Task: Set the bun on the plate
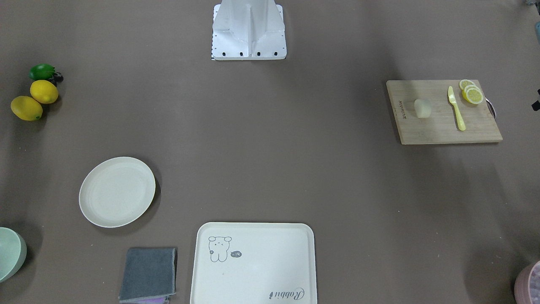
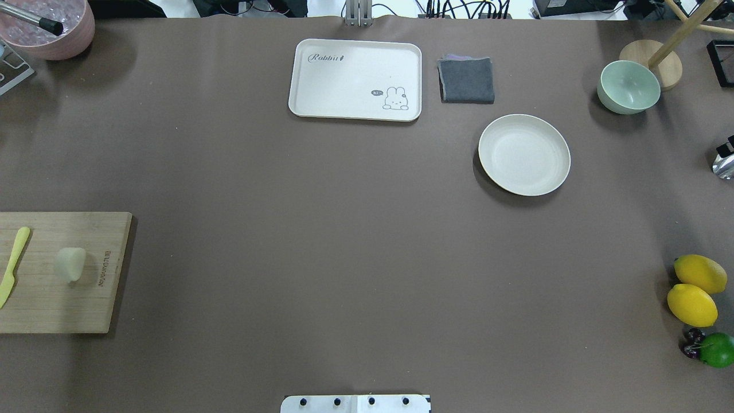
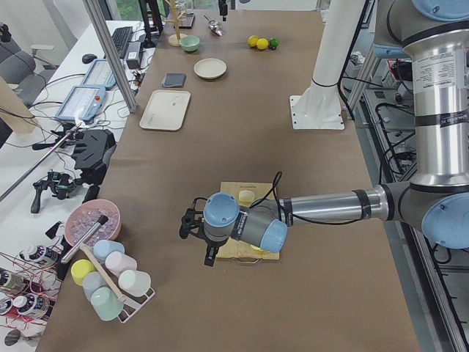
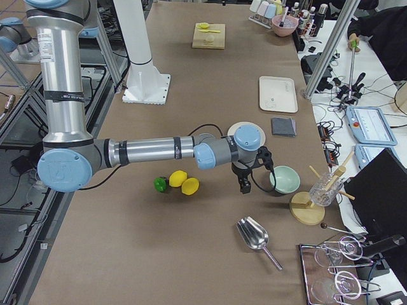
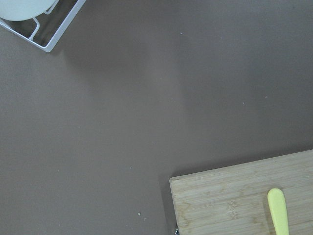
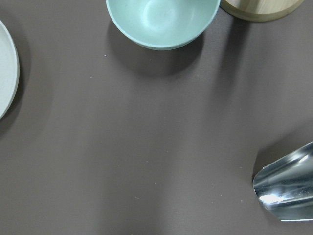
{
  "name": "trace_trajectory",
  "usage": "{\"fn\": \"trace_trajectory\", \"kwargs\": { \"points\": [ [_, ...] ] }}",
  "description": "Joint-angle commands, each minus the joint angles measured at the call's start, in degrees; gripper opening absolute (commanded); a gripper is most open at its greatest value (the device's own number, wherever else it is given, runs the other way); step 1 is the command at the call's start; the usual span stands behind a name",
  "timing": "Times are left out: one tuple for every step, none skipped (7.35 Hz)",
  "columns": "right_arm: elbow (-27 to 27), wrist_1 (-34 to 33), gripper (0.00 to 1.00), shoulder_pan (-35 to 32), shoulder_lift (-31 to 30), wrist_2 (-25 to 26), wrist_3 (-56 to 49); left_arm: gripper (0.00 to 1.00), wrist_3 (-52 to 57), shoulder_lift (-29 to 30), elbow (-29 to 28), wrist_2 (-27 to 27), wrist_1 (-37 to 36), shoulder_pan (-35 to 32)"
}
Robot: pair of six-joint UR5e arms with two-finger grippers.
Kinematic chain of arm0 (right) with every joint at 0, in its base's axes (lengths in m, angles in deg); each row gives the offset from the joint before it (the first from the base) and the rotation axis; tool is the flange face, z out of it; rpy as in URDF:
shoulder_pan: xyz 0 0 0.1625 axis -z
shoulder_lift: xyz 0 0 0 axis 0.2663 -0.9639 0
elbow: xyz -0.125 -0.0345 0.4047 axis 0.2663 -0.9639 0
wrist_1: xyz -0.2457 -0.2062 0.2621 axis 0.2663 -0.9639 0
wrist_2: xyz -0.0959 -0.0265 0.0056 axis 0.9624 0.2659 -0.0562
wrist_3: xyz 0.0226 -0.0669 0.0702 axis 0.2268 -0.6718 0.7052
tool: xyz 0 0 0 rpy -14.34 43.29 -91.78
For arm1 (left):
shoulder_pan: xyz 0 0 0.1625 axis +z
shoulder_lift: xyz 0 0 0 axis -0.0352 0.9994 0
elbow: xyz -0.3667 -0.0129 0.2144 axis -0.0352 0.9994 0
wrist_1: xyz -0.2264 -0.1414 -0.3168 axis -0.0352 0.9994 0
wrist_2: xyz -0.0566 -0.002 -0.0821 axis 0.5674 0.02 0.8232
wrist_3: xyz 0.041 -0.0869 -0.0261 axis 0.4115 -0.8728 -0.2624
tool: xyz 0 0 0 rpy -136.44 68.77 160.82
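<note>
The bun (image 1: 422, 108) (image 2: 70, 263) is a small pale lump on a wooden cutting board (image 1: 438, 131) (image 2: 51, 310), next to a yellow knife (image 1: 456, 108). The round cream plate (image 1: 117, 191) (image 2: 524, 154) lies bare on the other half of the table. My left gripper (image 3: 192, 227) hovers beside the board's outer end, away from the bun (image 3: 246, 196). My right gripper (image 4: 245, 184) hangs between the plate (image 4: 253, 129) and the metal scoop. Both grippers are open. The right wrist view catches the plate's rim (image 6: 7, 78).
Lemon slices (image 1: 471, 92) lie on the board's corner. A cream tray (image 2: 355, 79), a grey cloth (image 2: 466, 80), whole lemons (image 2: 692, 289) and a lime (image 2: 717, 349) sit around the table. A metal scoop (image 4: 255, 236) and a pink ice bucket (image 2: 49, 26) are near the ends.
</note>
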Motion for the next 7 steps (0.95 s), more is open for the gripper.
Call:
{"fn": "trace_trajectory", "kwargs": {
  "points": [
    [-0.6,0.0,1.00,-0.1,0.1,0.3,0.0,0.97,-0.7,0.5,-0.1,0.4,2.5,0.3],
    [-0.9,0.0,1.00,0.0,0.2,0.3,0.0,0.98,-0.1,1.1,-2.4,-0.1,3.2,1.7],
    [-1.6,0.0,1.00,0.1,0.4,0.3,0.0,0.98,-0.6,2.8,-2.9,-0.2,2.7,1.8],
    [-2.0,0.0,1.00,0.1,0.8,0.4,0.0,0.98,-0.7,2.8,-2.8,-0.1,2.9,1.9],
    [-2.8,0.0,1.00,0.1,0.8,0.5,-0.1,0.98,-0.7,2.6,-2.0,0.0,3.1,1.9],
    [-2.9,0.1,1.00,0.0,0.7,0.4,-0.1,0.97,-0.5,2.7,-1.9,-0.1,3.1,2.6],
    [-3.0,0.0,1.00,-0.3,0.5,0.4,-0.1,0.97,-0.7,3.0,-1.8,0.0,3.0,2.6]
  ]
}}
